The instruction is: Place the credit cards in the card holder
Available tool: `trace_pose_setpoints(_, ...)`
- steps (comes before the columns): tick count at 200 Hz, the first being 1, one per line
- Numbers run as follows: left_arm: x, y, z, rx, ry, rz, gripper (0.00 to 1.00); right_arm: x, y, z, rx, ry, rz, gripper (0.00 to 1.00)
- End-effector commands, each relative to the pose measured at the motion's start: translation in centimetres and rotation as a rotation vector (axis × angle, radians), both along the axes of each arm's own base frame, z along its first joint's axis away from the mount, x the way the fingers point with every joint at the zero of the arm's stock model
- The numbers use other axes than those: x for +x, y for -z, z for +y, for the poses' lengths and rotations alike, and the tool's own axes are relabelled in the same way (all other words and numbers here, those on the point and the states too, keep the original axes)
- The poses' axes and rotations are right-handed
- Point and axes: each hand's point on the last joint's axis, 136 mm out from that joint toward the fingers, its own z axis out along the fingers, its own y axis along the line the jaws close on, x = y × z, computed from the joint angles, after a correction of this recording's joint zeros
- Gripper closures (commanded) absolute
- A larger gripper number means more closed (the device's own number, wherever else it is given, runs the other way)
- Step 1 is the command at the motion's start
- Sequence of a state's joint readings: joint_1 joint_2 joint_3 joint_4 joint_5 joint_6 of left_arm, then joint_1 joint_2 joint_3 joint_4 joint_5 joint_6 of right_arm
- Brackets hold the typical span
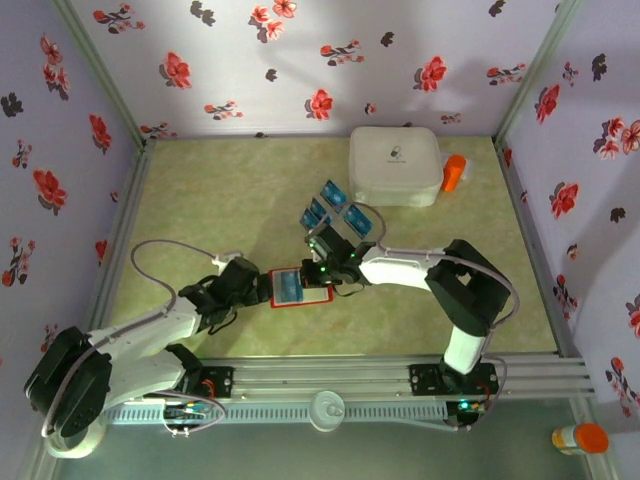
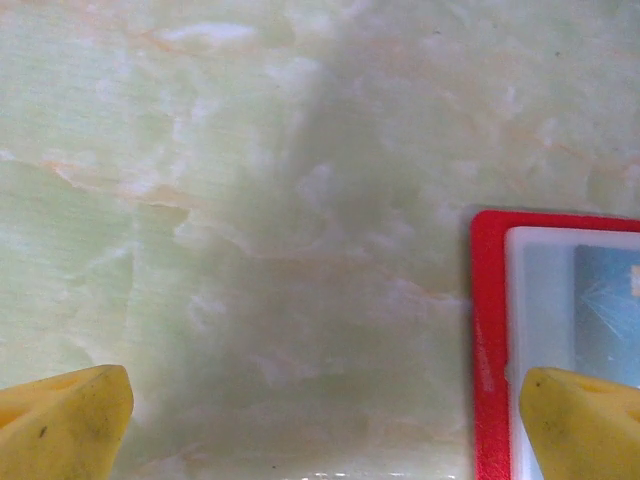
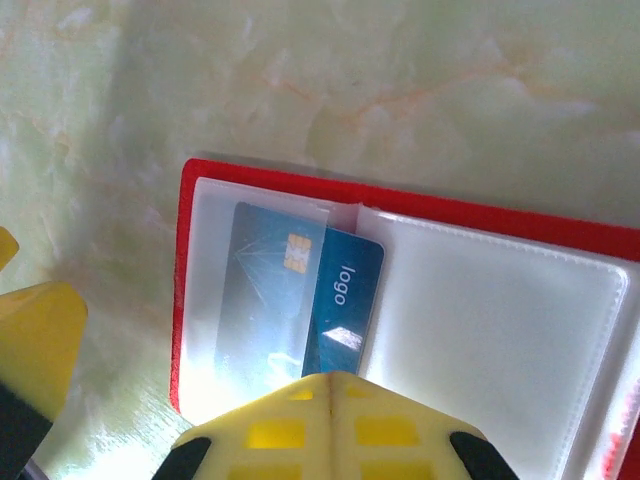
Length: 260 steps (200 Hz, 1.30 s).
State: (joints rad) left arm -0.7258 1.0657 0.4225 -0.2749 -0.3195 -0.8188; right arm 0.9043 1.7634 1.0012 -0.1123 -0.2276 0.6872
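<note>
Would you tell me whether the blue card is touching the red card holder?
Touching. The right wrist view shows the blue card partly slid under a clear pocket of the red card holder.

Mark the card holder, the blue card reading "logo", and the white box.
card holder (image 3: 500,330): right wrist view, on its empty clear pocket.
blue card (image 3: 345,300): right wrist view, on its uncovered part.
white box (image 1: 395,165): top external view, on its lid.

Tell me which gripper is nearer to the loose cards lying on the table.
Right. The right gripper hangs over the card holder, just in front of the loose cards. The left gripper is at the holder's opposite edge, farther from them.
</note>
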Motion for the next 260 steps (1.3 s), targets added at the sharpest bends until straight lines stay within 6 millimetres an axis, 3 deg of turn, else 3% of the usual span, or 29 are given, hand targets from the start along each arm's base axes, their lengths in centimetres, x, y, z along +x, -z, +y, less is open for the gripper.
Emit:
trace_pose_setpoints(1, -0.1, 0.3, 0.4, 0.037, 0.02, 0.04, 0.0, 0.1, -0.3, -0.6, -0.07, -0.033, -0.038, 0.95)
trace_pose_setpoints(74, -0.2, 2.2, 0.7, 0.099, 0.039, 0.106, 0.0, 0.9, 0.6, 0.8, -0.095, -0.071, -0.028, 0.96)
trace_pose_setpoints(146, 0.2, 3.6, 0.1, 0.127, 0.063, 0.145, 0.0, 0.4, 2.6, 1.0, -0.122, -0.089, 0.016, 0.97)
trace_pose_setpoints(260, 0.2, 4.2, -0.5, 0.108, 0.071, 0.154, 0.0, -0.8, 2.3, 3.3, -0.09, -0.132, 0.032, 0.99)
